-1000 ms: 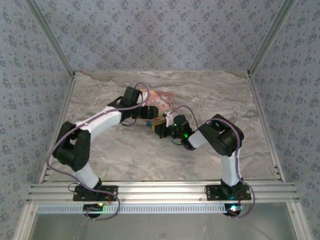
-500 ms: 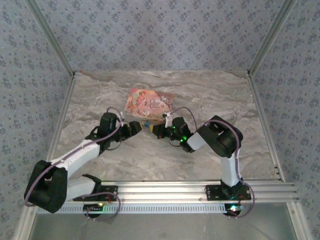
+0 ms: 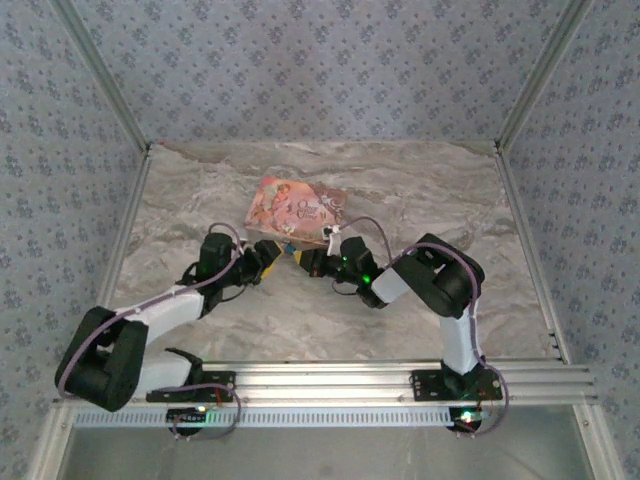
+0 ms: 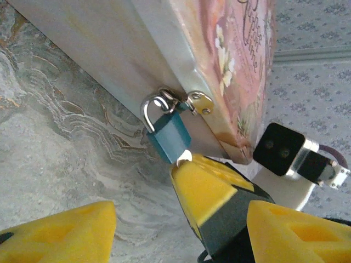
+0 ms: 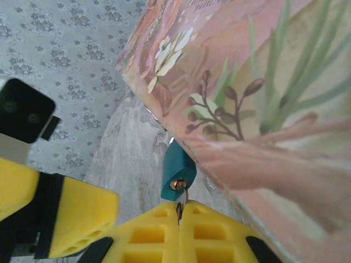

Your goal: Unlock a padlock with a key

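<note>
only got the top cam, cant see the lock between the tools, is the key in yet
Observer: In the right wrist view, the shut right tool holds the key, with its tip at the keyhole of the padlock. I cannot tell how deep it is.
Operator: shackle popped?
Observer: No. The left wrist view shows it seated in the teal body and looped through the hasp on the box.
Operator: is left holding the lock
Observer: No. The left tool is open, and its fingers are short of the padlock.
</note>
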